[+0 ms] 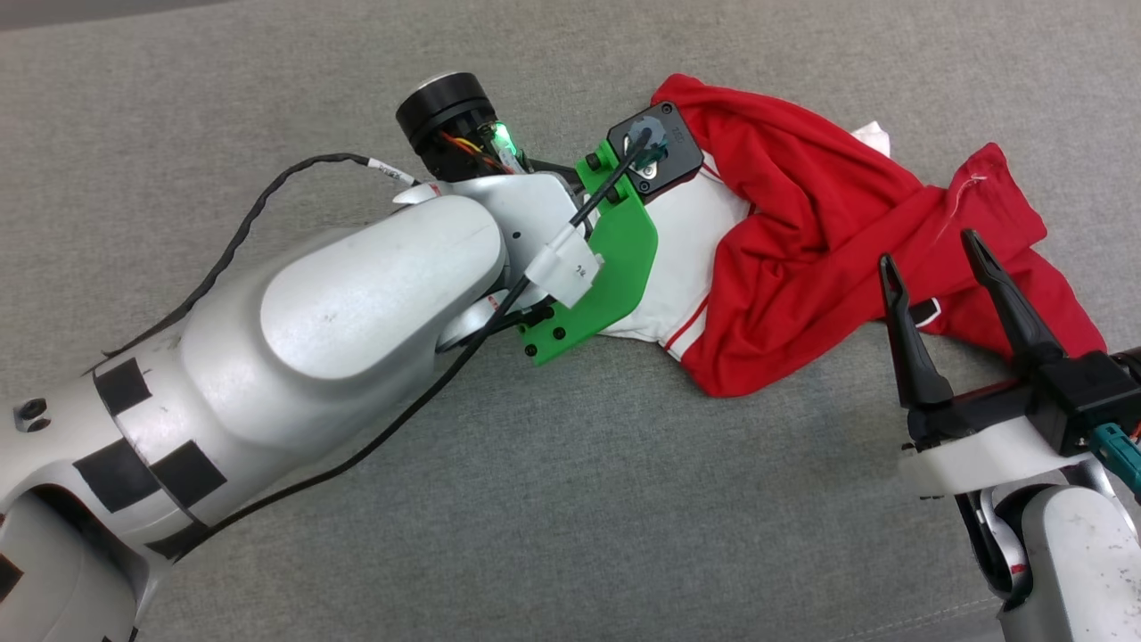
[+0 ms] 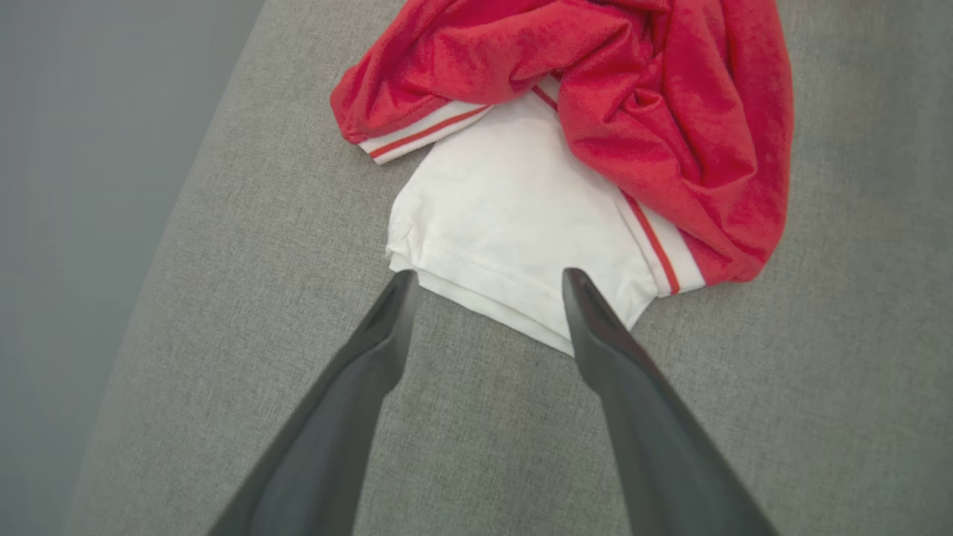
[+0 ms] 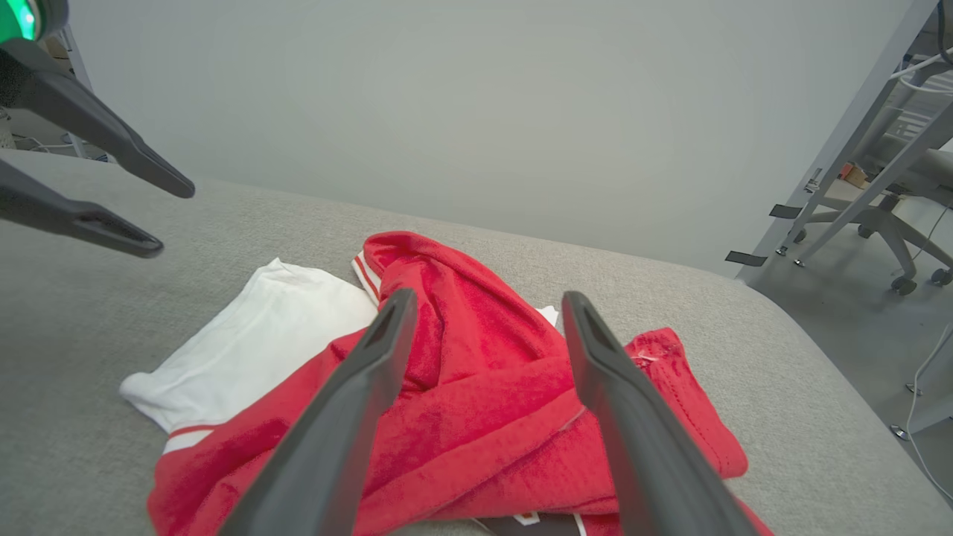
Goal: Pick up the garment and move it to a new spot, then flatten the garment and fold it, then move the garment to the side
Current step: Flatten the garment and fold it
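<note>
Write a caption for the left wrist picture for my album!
Open left end effector hovers at the white sleeve of a crumpled red T-shirt on a grey surface.

A robot test lab (office-like, not a home): behind the grey fabric-covered table (image 3: 744,335) rises a bare pale wall (image 3: 447,112). Off the table's rounded corner stand a taped metal frame (image 3: 841,141), a castor chair (image 3: 890,242) and a loose floor cable (image 3: 925,372).

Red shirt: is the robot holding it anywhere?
Nothing is held. The garment lies loose; left gripper open near its white sleeve, right gripper open above the red part.
</note>
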